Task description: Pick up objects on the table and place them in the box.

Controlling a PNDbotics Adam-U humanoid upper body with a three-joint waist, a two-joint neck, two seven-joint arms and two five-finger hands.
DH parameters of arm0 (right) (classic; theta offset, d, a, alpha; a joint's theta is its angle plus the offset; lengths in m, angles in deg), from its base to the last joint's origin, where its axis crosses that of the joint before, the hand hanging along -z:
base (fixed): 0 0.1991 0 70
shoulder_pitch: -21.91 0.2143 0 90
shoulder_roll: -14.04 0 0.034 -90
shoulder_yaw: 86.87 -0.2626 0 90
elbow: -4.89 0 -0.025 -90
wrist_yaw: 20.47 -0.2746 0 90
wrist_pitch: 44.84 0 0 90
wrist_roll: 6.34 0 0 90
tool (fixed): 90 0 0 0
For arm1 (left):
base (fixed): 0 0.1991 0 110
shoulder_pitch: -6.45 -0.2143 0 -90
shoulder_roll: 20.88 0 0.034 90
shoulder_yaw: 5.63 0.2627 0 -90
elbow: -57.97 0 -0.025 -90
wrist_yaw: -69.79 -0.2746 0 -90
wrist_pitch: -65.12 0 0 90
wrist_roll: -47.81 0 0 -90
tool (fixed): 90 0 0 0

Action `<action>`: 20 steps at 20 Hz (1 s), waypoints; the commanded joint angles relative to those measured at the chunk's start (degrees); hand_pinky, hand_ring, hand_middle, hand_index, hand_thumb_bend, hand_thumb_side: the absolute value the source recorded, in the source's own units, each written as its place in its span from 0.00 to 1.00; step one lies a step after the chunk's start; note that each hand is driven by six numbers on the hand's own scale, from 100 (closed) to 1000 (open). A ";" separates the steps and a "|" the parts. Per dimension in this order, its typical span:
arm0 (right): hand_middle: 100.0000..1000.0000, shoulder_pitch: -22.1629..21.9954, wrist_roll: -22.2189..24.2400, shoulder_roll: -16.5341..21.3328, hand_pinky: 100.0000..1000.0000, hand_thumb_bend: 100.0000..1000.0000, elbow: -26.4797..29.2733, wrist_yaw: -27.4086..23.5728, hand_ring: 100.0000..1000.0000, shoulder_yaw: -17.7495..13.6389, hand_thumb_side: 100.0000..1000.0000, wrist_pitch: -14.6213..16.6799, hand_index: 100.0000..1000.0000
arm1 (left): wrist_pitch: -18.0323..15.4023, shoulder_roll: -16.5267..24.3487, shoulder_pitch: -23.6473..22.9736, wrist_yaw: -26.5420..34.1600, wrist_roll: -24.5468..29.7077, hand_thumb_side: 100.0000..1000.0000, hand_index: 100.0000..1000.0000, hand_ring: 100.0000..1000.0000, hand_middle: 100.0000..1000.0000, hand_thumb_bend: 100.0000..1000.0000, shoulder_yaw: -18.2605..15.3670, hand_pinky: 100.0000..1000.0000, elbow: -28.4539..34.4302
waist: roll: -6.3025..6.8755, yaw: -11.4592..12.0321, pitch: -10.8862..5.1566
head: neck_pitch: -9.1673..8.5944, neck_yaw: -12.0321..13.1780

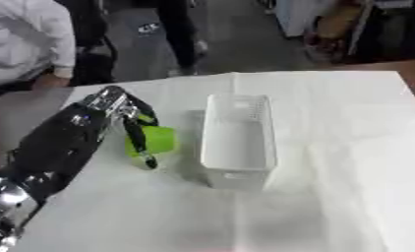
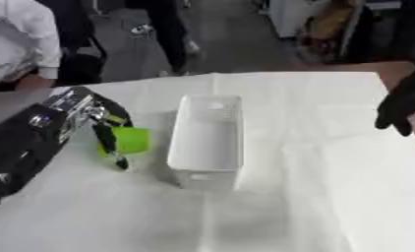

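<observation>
Green object [image 1: 158, 139] at open left hand [image 1: 132, 123] | white box [image 1: 238, 142] beside | white-covered table [image 1: 348, 162]

Grey floor [image 1: 237, 34] beyond white-covered tabletop [image 1: 348, 147]; blurred white cabinet [image 1: 293, 15] and brown clutter [image 1: 336, 29] at far right.

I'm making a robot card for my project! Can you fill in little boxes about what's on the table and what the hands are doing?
Table cover: white cloth
Box: white box, upright, mid-table, looks empty
Object: bright green object, left of the box, not inside it
Left hand: left hand on the green object, fingers open around it
Right hand: right hand dark, at the right edge above the cloth, holding nothing visible; fingers unclear
</observation>
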 commanded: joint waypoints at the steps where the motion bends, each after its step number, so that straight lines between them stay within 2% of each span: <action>1: 0.42 0.64 0.18 0.84 0.00 0.00 0.58 -0.34 0.30 -0.22 0.79 0.10 0.55 | -10.09 0.54 0.57 -1.45 9.77 0.66 0.87 0.72 0.84 0.75 -0.22 0.56 -0.73 | -0.31 -0.05 -0.70 | -0.86 0.37; 4: 0.42 0.65 0.18 0.80 0.00 0.00 0.58 -0.33 0.30 -0.24 0.79 0.07 0.55 | -10.52 0.23 0.57 -2.85 9.77 0.64 0.85 0.69 0.80 0.73 -0.44 0.53 -1.71 | -0.34 -0.07 -0.67 | -2.38 0.16; 7: 0.42 0.64 0.18 0.79 0.00 0.00 0.58 -0.35 0.30 -0.25 0.79 0.02 0.55 | -10.96 0.05 0.65 -4.31 9.77 0.60 0.81 0.63 0.73 0.65 -0.87 0.45 -2.53 | -0.37 -0.05 -0.69 | -3.21 -0.01; 10: 0.42 0.62 0.18 0.80 0.00 0.00 0.58 -0.37 0.30 -0.27 0.79 0.01 0.55 | -11.01 0.16 0.74 -5.57 9.77 0.57 0.69 0.44 0.58 0.46 -1.30 0.29 -2.63 | -0.38 0.00 -0.74 | -3.54 0.13; 11: 0.42 0.60 0.17 0.80 0.00 0.00 0.58 -0.37 0.30 -0.28 0.79 0.00 0.55 | -10.86 0.31 0.74 -5.69 9.77 0.61 0.62 0.35 0.49 0.29 -1.48 0.20 -2.28 | -0.38 0.02 -0.75 | -3.68 0.20; 14: 0.42 0.55 0.17 0.85 0.00 0.00 0.58 -0.35 0.30 -0.29 0.79 -0.02 0.55 | -9.27 1.11 0.66 -3.98 9.76 0.69 0.49 0.12 0.31 0.00 -1.85 0.00 0.99 | -0.37 0.08 -0.79 | -3.92 0.31; 15: 0.42 0.53 0.17 0.86 0.00 0.00 0.58 -0.34 0.30 -0.29 0.79 -0.03 0.55 | -8.31 1.49 0.71 -2.46 9.68 0.76 0.44 0.05 0.25 0.00 -1.88 0.00 3.04 | -0.36 0.10 -0.81 | -3.95 0.34; 16: 0.42 0.52 0.17 0.88 0.00 0.00 0.58 -0.32 0.30 -0.29 0.79 -0.03 0.55 | -7.20 1.98 0.62 -0.68 9.42 0.71 0.46 0.08 0.27 0.00 -1.62 0.00 5.24 | -0.34 0.11 -0.81 | -3.99 0.37; 17: 0.42 0.51 0.16 0.89 0.00 0.00 0.58 -0.32 0.30 -0.30 0.79 -0.02 0.55 | -6.02 2.53 0.64 1.05 8.69 0.74 0.39 0.00 0.16 0.00 -1.34 0.00 7.59 | -0.33 0.11 -0.81 | -4.05 0.40; 20: 0.42 0.49 0.18 0.93 0.00 0.00 0.58 -0.29 0.30 -0.28 0.79 -0.02 0.55 | -2.77 4.41 0.36 4.55 6.31 0.74 0.35 0.00 0.10 0.00 -0.07 0.00 13.95 | -0.28 0.11 -0.82 | -4.17 0.57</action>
